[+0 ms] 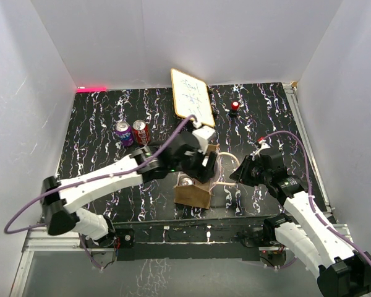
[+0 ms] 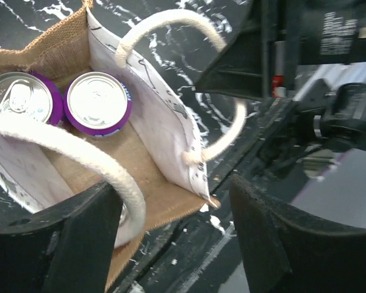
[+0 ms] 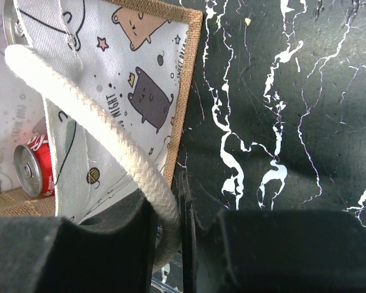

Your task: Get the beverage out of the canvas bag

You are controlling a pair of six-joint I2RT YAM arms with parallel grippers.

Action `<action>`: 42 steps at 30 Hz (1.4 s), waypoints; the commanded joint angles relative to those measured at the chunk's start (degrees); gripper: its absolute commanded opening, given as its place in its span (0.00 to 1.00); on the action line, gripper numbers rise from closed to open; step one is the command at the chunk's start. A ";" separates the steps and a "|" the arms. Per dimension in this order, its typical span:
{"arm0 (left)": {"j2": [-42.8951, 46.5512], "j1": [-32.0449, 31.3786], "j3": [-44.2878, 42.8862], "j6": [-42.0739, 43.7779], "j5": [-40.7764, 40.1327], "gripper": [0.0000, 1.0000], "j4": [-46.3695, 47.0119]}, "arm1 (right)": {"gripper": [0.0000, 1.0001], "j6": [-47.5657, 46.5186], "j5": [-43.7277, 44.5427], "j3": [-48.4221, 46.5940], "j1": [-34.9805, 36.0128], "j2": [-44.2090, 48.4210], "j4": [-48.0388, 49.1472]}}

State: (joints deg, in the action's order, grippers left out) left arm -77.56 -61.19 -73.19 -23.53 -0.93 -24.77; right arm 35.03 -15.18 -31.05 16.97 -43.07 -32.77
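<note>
The canvas bag (image 1: 195, 197) stands open near the table's front, between the two arms. Two purple beverage cans (image 2: 97, 102) (image 2: 15, 96) stand upright inside it, silver tops up. A red can (image 3: 33, 170) also shows inside, through the bag's mouth. My left gripper (image 2: 177, 241) hovers open over the bag's near corner, one cream handle (image 2: 79, 152) arching past its left finger (image 2: 79, 244). Nothing is held between its jaws. My right gripper (image 3: 168, 226) is shut on the other cream handle (image 3: 97, 128), beside the cartoon-printed side panel (image 3: 134, 79), pulling it to the right.
A purple can (image 1: 123, 133) and a red can (image 1: 141, 132) stand on the black marbled table (image 1: 99, 111) at the back left. A wood-framed whiteboard (image 1: 190, 94) leans at the back centre, and a small red object (image 1: 235, 106) sits to its right. White walls enclose the table.
</note>
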 commanded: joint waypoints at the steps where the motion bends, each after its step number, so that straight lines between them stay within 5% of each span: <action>1: -5.90 -2.25 -5.92 2.04 -12.98 0.63 -8.17 | 0.22 -0.49 -0.77 0.15 -0.01 1.06 2.83; 12: 1.40 -3.67 -9.43 2.68 -19.05 0.68 -9.57 | 0.22 -0.57 -0.67 0.16 -0.05 0.90 3.11; 19: 2.61 -3.68 -18.22 3.97 -32.43 0.74 -18.94 | 0.22 -0.62 -0.91 0.09 -0.01 0.39 3.03; 28: -3.78 -3.67 -19.65 3.62 -6.00 0.74 -11.81 | 0.22 -0.58 -0.73 0.11 -0.02 0.15 3.00; 34: -14.81 -3.68 -19.34 3.05 -14.59 0.64 -19.60 | 0.22 -0.57 -1.17 0.07 -0.01 0.40 2.72; 42: -11.64 -3.67 -10.25 0.96 -17.31 0.59 -17.64 | 0.22 -0.57 -1.00 0.03 -0.01 0.28 2.89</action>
State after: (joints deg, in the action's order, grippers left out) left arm -95.53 -64.71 -85.73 -20.91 -16.36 -42.35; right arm 35.00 -15.59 -31.05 16.97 -43.11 -32.77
